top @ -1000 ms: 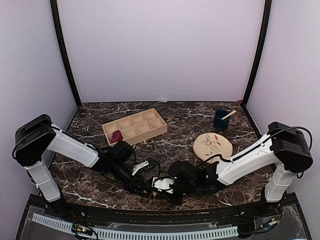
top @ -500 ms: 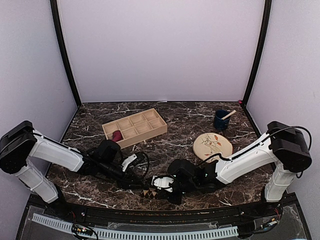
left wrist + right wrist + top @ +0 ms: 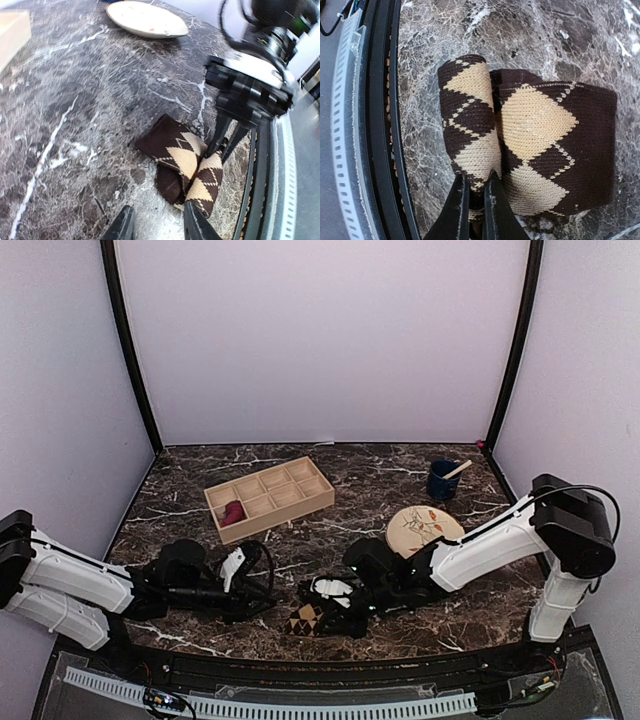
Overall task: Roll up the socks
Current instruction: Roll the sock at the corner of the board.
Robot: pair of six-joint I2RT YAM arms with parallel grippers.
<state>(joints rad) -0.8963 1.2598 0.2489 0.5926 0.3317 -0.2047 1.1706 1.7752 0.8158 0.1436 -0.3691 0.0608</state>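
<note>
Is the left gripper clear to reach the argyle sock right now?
Probably yes: the left gripper is open and faces the sock with nothing between; the right gripper pinches only its far side.

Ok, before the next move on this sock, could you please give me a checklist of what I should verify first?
1. Right claw holds the sock: ok, its fingers are closed on the end of the rolled part.
2. Left claw is free: ok, it is open with nothing between its fingers.
3. Sock fully rolled: not ok, a flat part lies beside the roll.
4. Margin to the near edge of the table: not ok, the sock lies close to it.
5. Tray and plate out of the way: ok, both lie well behind the sock.
</note>
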